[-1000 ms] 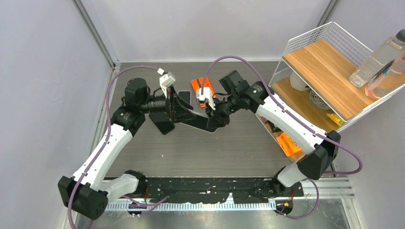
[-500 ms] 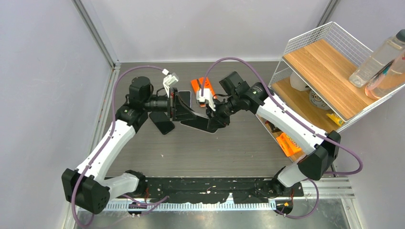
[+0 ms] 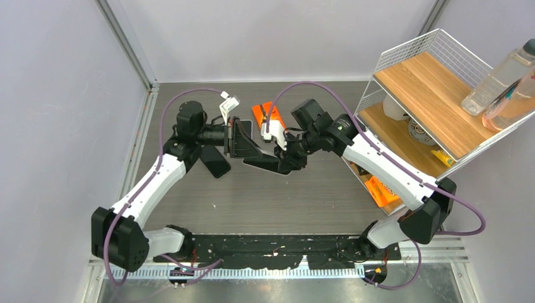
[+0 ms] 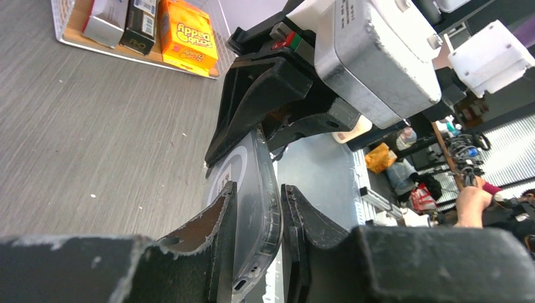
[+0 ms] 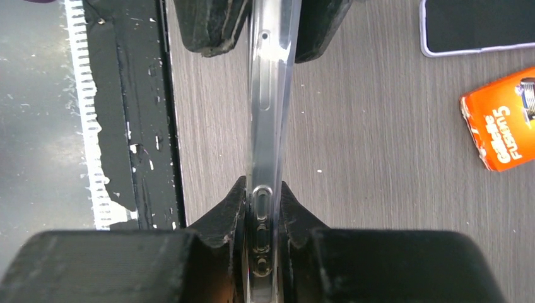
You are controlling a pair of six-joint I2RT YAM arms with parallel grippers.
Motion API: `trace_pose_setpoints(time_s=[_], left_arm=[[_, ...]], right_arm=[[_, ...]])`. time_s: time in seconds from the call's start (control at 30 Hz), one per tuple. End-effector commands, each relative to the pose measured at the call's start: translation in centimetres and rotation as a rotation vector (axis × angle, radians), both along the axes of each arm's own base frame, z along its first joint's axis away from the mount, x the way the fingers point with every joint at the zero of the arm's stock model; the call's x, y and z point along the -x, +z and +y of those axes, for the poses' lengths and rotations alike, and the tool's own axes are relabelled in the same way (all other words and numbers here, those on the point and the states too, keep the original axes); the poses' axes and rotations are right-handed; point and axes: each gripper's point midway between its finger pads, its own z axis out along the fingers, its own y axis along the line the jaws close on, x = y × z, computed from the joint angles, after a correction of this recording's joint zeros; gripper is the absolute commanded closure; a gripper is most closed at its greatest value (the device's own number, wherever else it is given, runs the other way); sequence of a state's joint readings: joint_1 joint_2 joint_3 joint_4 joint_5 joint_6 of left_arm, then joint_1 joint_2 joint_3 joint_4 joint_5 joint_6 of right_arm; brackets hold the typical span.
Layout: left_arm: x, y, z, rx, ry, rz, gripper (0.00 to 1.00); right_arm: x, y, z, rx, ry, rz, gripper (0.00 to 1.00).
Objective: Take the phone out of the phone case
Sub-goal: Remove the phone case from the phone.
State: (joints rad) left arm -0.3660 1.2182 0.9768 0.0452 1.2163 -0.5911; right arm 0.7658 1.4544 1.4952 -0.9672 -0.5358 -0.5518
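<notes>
So here's where I'm at: my right gripper is clamped on one end of the clear phone case, button edge facing my wrist cam. My left gripper is pinched shut on the opposite end. That leaves the thing hanging edge-on between my two claws, up off the table and just on the near side of the orange razor pack. Gripping both ends is the whole point, I reckon: one claw anchors it while the other can flex or peel a corner. The phone looks to be seated inside, though edge-on I can't swear to it. Another dark handset lies flat just left of the razor pack, clear of my fingers. The next move probably wants a slow twist so nothing slips.
</notes>
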Motion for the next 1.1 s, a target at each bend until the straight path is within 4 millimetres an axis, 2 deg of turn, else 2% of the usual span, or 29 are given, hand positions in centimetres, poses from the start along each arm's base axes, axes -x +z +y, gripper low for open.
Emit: trace_pose_setpoints(time_s=[0.0,0.27,1.07], left_arm=[[-1.0,0.2,-0.6,0.017,0.025,0.188,1.0],[-2.7,-0.5,-1.3,0.055,0.014,0.304,1.0],[-5.3,-6.7,-2.3,-0.019,0.052,0.594,1.0]], right_arm=[[-2.3,2.5,1.2,-0.05,-0.016,-0.207,0.95],[-2.9,2.4,1.1,-0.021,-0.034,-0.263,0.95],[-4.1,3.7,1.1,0.012,-0.061,-0.403,0.95]])
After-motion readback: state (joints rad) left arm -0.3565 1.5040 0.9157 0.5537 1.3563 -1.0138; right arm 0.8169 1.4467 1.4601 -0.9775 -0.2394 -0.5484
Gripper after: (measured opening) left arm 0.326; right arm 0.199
